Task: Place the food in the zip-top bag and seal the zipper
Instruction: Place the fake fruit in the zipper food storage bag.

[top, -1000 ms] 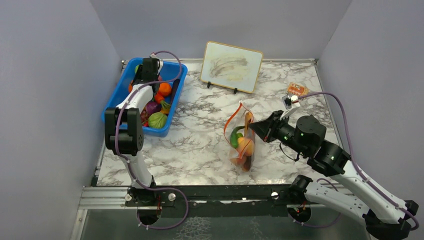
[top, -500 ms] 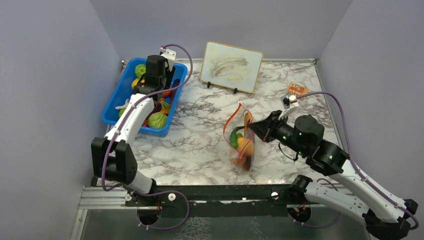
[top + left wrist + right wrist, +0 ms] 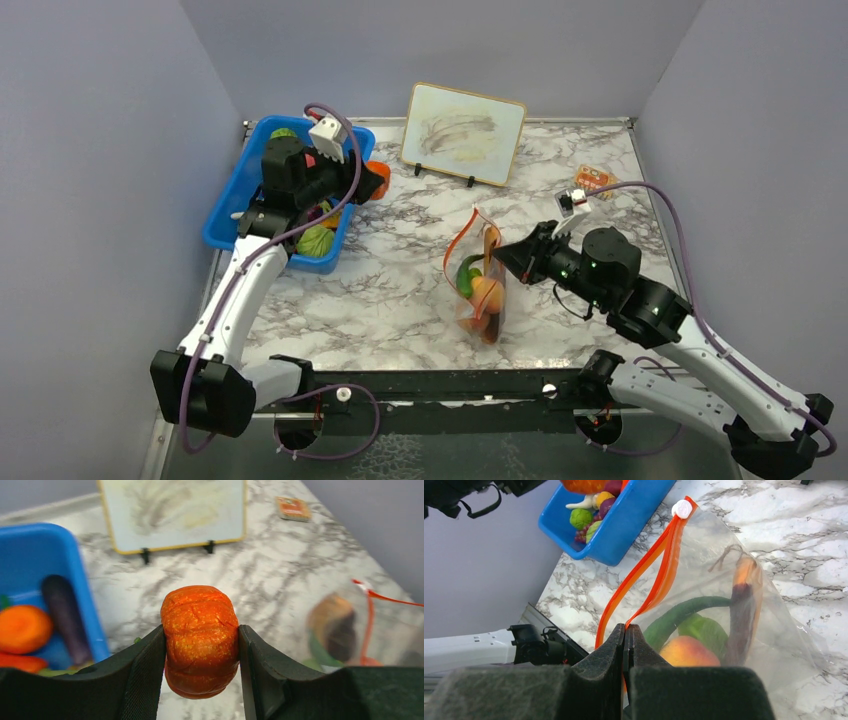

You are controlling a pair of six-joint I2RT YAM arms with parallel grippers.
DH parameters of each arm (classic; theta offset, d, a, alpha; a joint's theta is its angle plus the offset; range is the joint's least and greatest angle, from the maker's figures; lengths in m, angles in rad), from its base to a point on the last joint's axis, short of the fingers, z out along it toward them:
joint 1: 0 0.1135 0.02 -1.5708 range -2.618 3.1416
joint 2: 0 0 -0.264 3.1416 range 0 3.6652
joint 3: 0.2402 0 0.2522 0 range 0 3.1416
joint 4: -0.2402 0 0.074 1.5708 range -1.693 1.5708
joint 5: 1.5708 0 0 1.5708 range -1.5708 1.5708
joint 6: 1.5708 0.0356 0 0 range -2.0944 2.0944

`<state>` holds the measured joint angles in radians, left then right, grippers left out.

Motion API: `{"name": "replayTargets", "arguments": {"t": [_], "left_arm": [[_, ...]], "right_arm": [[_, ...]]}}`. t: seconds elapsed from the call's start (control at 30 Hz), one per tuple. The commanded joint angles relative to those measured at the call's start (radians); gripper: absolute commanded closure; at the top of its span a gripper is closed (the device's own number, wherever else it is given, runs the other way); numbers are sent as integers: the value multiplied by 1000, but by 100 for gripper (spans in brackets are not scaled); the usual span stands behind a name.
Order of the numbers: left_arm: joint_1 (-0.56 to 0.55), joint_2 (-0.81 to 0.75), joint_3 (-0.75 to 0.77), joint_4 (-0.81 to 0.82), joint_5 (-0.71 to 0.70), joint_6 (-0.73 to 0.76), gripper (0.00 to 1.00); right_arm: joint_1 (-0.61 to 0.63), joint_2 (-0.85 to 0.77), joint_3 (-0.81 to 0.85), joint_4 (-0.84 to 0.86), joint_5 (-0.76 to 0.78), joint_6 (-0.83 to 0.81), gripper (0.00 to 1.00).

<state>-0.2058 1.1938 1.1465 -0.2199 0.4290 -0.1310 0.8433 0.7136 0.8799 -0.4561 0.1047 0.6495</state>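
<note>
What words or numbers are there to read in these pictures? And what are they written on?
Nothing here can be read as text.
Whiteboard: only grey smudges, no letters.
Small orange card: maybe some print, too blurred to read.
Zip-top bag: no writing seen.
Orange toy pumpkin: no writing seen.
Blue bin: no writing seen.

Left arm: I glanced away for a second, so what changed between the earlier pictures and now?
The left gripper rose out of the blue bin and swung right, shut on an orange pumpkin. The right gripper stays pinched on the zipper of the zip-top bag, which barely moved.
</note>
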Motion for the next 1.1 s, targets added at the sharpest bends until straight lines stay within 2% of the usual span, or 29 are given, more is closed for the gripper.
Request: {"name": "replayTargets", "arguments": {"t": [0.0, 0.13, 0.3, 0.63, 1.07], "left_arm": [[-31, -39, -109, 195, 328, -290, 68], [-74, -81, -169, 331, 401, -435, 68], [-182, -135, -232, 478, 394, -558, 68], [-390, -76, -248, 511, 320, -543, 69], [-445, 13, -299, 513, 209, -502, 69]], "right_arm": [[5, 12, 38, 65, -37, 15, 99], [5, 25, 37, 60, -42, 11, 99], [5, 31, 29, 66, -38, 8, 99], [5, 65, 37, 86, -42, -1, 99], [5, 71, 42, 91, -49, 4, 99]]}}
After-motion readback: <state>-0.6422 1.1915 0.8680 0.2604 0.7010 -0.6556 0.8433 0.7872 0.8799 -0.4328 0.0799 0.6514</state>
